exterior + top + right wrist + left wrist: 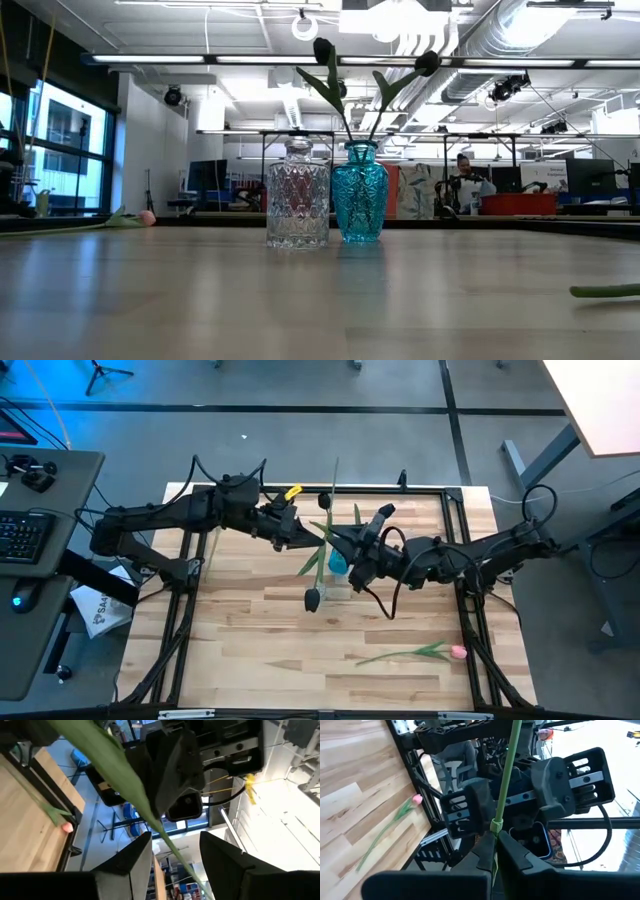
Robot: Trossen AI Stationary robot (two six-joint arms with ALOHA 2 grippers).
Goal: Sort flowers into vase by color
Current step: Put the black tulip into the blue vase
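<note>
Left gripper (492, 847) | we are seeing it clenching a green stem (506, 775) at frame centre | right gripper (172, 850) released, fingers spread around a leaf (107, 762) | blue vase (359, 192) centre, holding two dark tulips (323, 48) | pink tulip (457, 652) lying lower right.

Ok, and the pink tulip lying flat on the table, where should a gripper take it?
By the bare stem of the pink tulip, between cut end and leaves, coming straight down with jaws across it: it lies flat, and the head looks soft. The right gripper, open by the blue vase, is on its side; the left gripper is shut on a green stem.
</note>
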